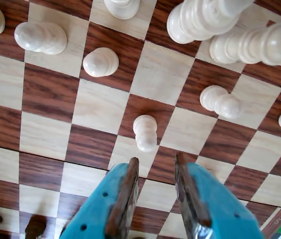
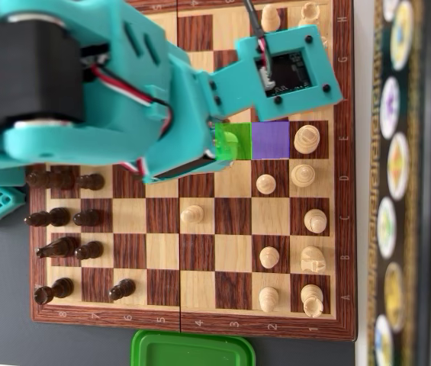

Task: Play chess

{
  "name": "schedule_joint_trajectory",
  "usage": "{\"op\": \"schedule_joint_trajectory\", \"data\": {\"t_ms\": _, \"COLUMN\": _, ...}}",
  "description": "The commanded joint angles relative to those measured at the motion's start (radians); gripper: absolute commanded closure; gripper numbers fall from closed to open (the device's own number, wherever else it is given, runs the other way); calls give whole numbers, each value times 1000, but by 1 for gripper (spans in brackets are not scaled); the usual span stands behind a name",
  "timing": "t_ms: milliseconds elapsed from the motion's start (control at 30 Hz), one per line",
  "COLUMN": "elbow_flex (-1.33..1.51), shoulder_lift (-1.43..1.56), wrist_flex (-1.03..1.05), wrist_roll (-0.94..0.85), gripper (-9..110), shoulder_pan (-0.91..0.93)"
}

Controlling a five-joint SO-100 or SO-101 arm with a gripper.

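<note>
In the wrist view my teal gripper [image 1: 156,160] hangs open above the chessboard [image 1: 46,134], with only bare squares between its brown-padded fingers [image 1: 125,194]. A white pawn [image 1: 145,132] stands just ahead of the fingertips, untouched. More white pawns [image 1: 100,62] and taller white pieces [image 1: 249,45] fill the top of that view. From overhead, the teal arm [image 2: 123,91] covers the board's upper left and hides the fingers. White pieces [image 2: 307,139] line the right side and dark pieces [image 2: 59,217] the left. One white pawn [image 2: 192,214] stands alone near the middle.
A green square [image 2: 230,141] and a purple square [image 2: 270,139] mark two adjoining board squares beside the arm. A green lid [image 2: 192,349] lies off the board's lower edge. A black box with round patterns [image 2: 398,183] runs along the right.
</note>
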Motion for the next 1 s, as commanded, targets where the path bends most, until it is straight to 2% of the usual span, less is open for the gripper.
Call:
{"op": "schedule_joint_trajectory", "data": {"t_ms": 0, "elbow_flex": 32, "shoulder_lift": 146, "wrist_flex": -5, "wrist_roll": 8, "gripper": 89, "shoulder_pan": 37}}
{"op": "schedule_joint_trajectory", "data": {"t_ms": 333, "elbow_flex": 334, "shoulder_lift": 586, "wrist_flex": -15, "wrist_roll": 11, "gripper": 89, "shoulder_pan": 158}}
{"op": "schedule_joint_trajectory", "data": {"t_ms": 533, "elbow_flex": 558, "shoulder_lift": 876, "wrist_flex": -169, "wrist_roll": 81, "gripper": 89, "shoulder_pan": 190}}
{"op": "schedule_joint_trajectory", "data": {"t_ms": 733, "elbow_flex": 810, "shoulder_lift": 1143, "wrist_flex": -383, "wrist_roll": 190, "gripper": 89, "shoulder_pan": 146}}
{"op": "schedule_joint_trajectory", "data": {"t_ms": 967, "elbow_flex": 1126, "shoulder_lift": 1362, "wrist_flex": -836, "wrist_roll": 204, "gripper": 89, "shoulder_pan": 83}}
